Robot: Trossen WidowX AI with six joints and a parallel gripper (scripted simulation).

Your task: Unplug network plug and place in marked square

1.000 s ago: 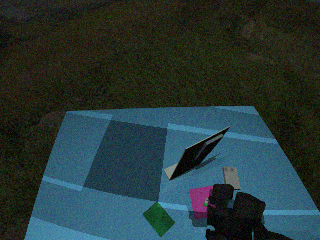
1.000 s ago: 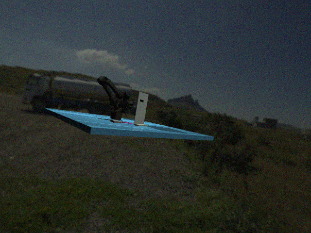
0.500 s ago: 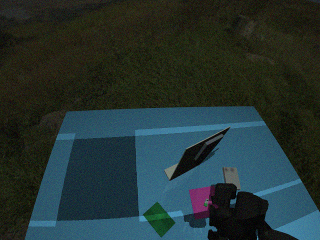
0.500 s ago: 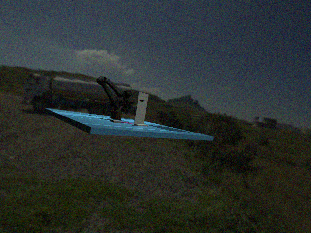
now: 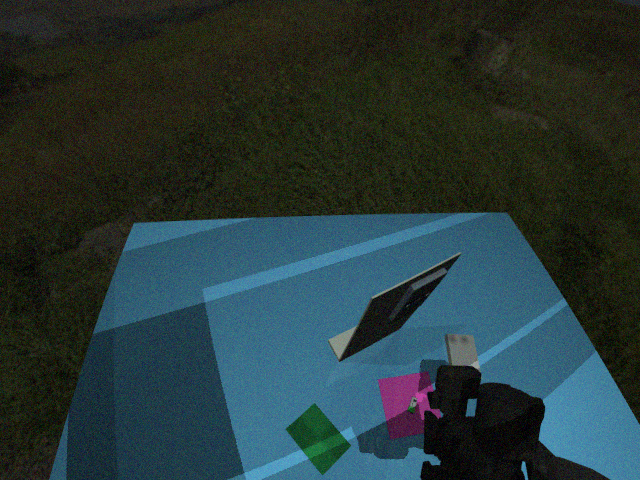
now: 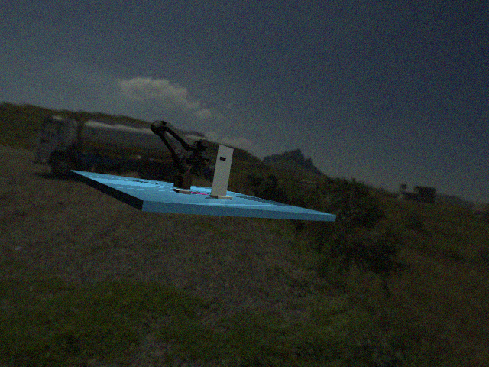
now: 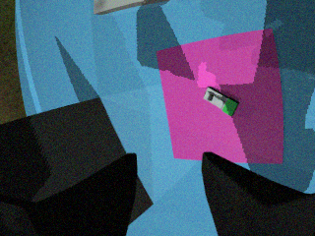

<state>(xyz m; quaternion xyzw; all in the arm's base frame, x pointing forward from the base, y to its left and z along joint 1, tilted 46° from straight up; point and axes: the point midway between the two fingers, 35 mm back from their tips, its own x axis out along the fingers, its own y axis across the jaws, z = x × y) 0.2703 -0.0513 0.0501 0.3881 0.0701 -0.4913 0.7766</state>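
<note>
The plug (image 5: 411,402) (image 7: 220,101), pale with a green end, lies on the magenta square (image 5: 400,426) (image 7: 197,140), inside its outline. My gripper (image 5: 432,407) (image 6: 207,160) (image 7: 169,161) is partly open, with nothing between its fingers. It hangs above the table near the square's edge, and in the wrist view the plug lies beyond the fingertips, apart from them. The upright panel (image 5: 369,328) (image 6: 221,175) stands behind the square. Its socket opening (image 6: 222,158) shows dark.
A green square (image 5: 316,441) is on the blue table (image 5: 289,335) (image 6: 244,207). A beige block (image 5: 461,351) stands right beyond the gripper in the top view. A dark slab (image 7: 79,143) fills the wrist view's lower left. A pale edge (image 7: 123,5) shows at its top.
</note>
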